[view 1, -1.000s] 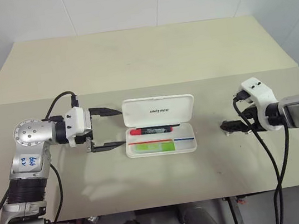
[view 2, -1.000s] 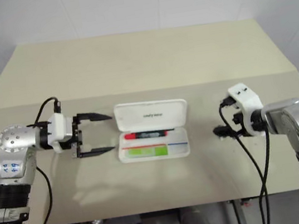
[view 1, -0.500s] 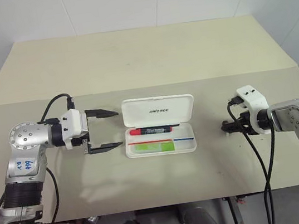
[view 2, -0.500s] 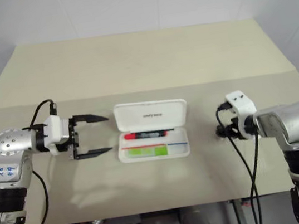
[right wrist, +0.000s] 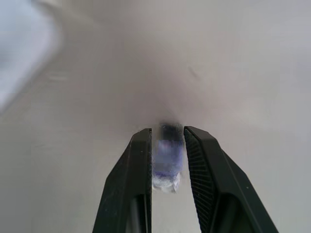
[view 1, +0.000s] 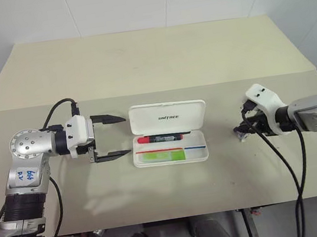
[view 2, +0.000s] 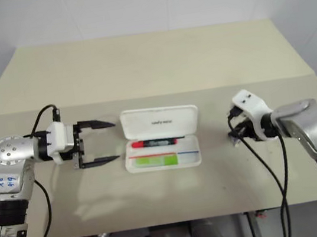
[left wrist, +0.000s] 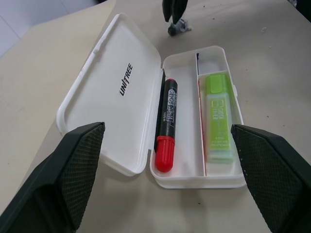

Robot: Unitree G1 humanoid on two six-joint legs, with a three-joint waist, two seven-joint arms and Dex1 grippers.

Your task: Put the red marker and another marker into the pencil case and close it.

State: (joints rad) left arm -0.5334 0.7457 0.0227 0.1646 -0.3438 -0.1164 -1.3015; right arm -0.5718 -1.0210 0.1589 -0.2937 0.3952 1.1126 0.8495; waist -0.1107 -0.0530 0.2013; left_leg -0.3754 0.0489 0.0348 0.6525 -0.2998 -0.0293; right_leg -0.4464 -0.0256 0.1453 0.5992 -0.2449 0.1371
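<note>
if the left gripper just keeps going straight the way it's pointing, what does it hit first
Most likely the pencil case. The left gripper points across the table at the case's near short end, open, its fingers spread about as wide as the open case. How high it rides is unclear, so it might instead pass just over the rim.

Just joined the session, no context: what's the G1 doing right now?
It's packing a pencil case on the table. The case lies open, with the red marker and the light-green marker already inside, in separate compartments; the lid isn't closed yet. The left end effector hovers open just beside the case's left end. The right end effector, off to the case's right, is nearly closed just above a small bluish object; I can't tell what it is.
</note>
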